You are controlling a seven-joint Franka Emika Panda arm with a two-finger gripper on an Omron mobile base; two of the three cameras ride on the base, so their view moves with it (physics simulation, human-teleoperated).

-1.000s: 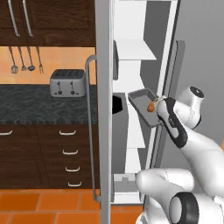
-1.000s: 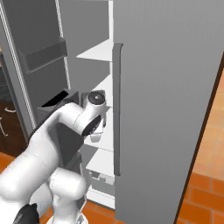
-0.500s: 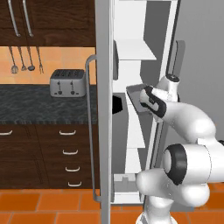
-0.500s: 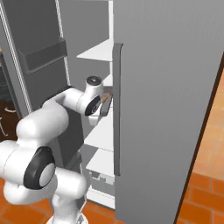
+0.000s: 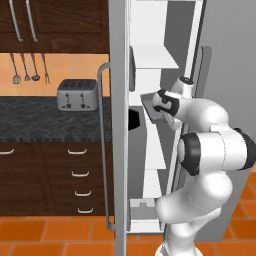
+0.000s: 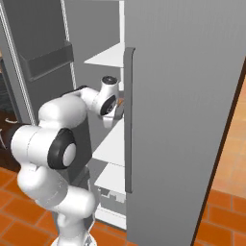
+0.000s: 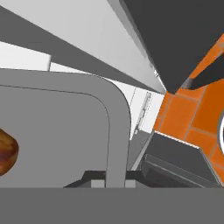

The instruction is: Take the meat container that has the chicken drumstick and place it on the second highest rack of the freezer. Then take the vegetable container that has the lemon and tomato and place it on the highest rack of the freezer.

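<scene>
The freezer (image 5: pixel 118 150) stands open, with white racks (image 5: pixel 154 63) inside. My gripper (image 5: pixel 161 106) is shut on the rim of the grey meat container (image 5: pixel 151 106), which it holds tilted inside the freezer below the upper rack. In the hand view the container's rim (image 7: pixel 117 131) runs down between my gripper's (image 7: pixel 114 178) fingers, and the orange-brown chicken drumstick (image 7: pixel 6 151) lies in the tray at the left edge. From the right, the hand (image 6: pixel 111 104) reaches in behind the door edge (image 6: pixel 129 120). The vegetable container, lemon and tomato are out of view.
A toaster (image 5: pixel 77 94) sits on the dark counter (image 5: pixel 50 120) left of the freezer, above drawers (image 5: pixel 75 175). Utensils (image 5: pixel 30 67) hang on the wall. A door bin (image 6: pixel 48 60) lines the open door. The floor is orange tile (image 6: pixel 221 216).
The arm has folded upward and carried the meat container a bit further into the freezer, a little higher and further left. The gripper stayed shut on it.
</scene>
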